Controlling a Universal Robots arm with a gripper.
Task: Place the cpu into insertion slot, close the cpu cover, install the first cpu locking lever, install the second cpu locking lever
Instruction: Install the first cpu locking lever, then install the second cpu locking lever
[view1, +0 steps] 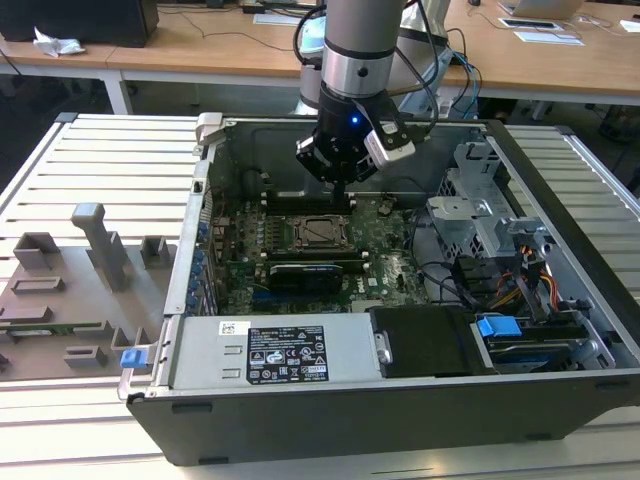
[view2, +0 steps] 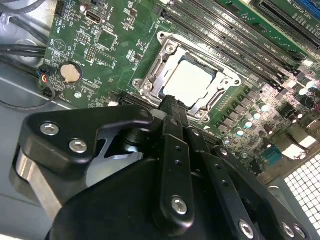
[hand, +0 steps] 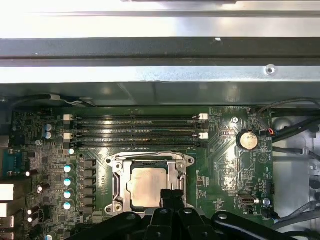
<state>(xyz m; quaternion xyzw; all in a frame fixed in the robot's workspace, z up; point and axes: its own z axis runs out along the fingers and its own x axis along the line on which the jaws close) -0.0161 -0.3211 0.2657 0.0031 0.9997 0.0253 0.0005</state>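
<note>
CPU (hand: 146, 186) seated in the insertion slot (hand: 118, 167), lower centre of the first wrist view, under the closed cpu cover (view2: 163, 62).

Gripper (view2: 172, 102) hangs just above the socket's edge, jaws together and holding nothing. The chip's top is pale matte silver, framed by thin bright stamped steel on green board. My judgement: lever work wants slow, steady pressing, kept off the chip face.

We see a pale slatted metal surface (view1: 110, 150) under bright even light, and behind it long wooden desks (view1: 200, 45) strewn with papers (view1: 545, 37).
</note>
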